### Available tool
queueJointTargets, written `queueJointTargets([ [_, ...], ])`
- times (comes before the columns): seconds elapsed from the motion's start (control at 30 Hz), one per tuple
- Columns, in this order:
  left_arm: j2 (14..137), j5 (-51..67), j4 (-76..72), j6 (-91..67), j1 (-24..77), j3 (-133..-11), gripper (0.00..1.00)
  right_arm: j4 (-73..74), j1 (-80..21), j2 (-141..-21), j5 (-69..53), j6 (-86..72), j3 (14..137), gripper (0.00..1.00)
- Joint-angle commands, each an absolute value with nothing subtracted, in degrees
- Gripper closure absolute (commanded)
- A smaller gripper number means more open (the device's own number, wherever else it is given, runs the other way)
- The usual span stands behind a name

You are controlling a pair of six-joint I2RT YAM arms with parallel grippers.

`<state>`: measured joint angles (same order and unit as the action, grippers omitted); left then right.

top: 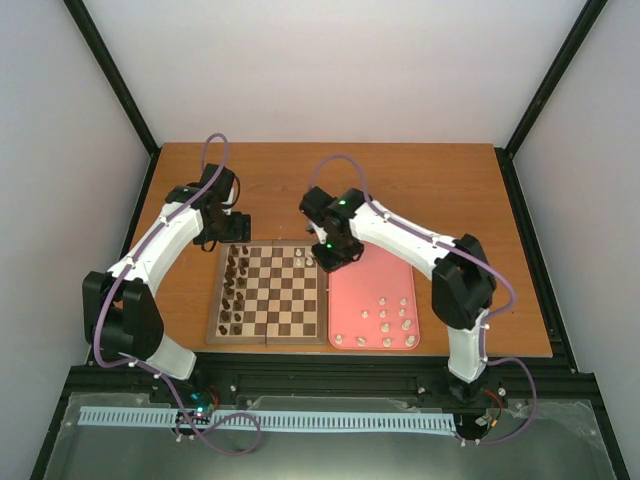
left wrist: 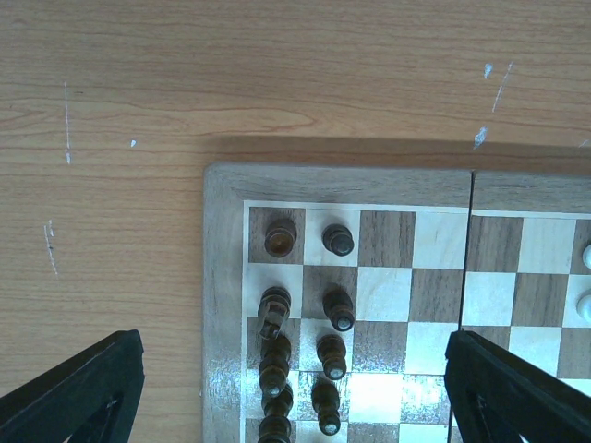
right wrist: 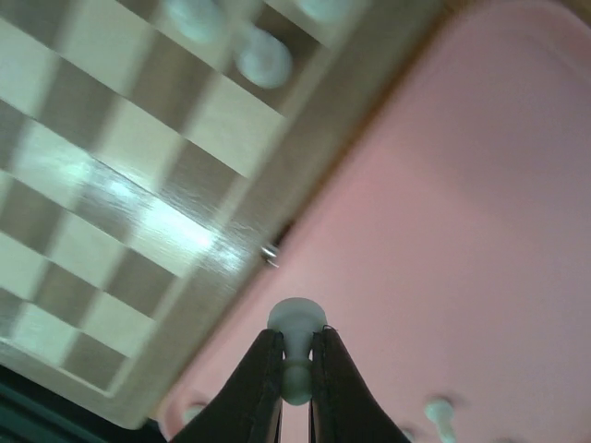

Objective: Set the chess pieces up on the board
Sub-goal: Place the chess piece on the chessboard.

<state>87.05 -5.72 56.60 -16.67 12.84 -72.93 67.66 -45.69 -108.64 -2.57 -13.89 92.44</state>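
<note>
Soft, even overhead light — shadows faint in the top view. Right wrist view: the board [right wrist: 242, 242] is blurred, with a white glare patch; the chess piece [right wrist: 295, 323] nearest the lens is sharper. Left wrist view: crisp, a shadow band on the tabletop [left wrist: 138, 111].

A wooden table [top: 420, 180], orange-brown, fills the middle of the scene. Seen close up, its far-left part shows grain and a few thin white scuffs [left wrist: 66, 120]. A pink tray [top: 372, 290] with a raised rim lies right of centre, its long side running near to far. Well to the left of it, dark brown pieces [top: 232, 290] stand upright in two columns running near to far. White walls [top: 330, 70] close the far side and both flanks, with black posts [top: 115, 75] at the corners. A pale blue toothed strip [top: 300, 421] runs left to right beyond the table's near edge.
</note>
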Motion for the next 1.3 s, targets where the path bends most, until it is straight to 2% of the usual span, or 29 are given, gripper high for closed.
queueJointTargets([
  [0.0,86.49,-5.27,56.27,-16.09,12.46,-74.92,0.0,70.83,-49.26,-116.07,-5.67,-11.64,102.6,0.97],
  [0.23,85.7,-5.9,56.27,-15.99,12.41,-74.42,0.0,73.02,-50.33,-123.82,-9.04,-10.62,112.79,0.97],
  [1.27,85.89,-6.79,56.04,-15.91,12.48,-74.27,0.0,72.81,-50.71,-135.34,-8.66,-10.2,122.52,0.95],
])
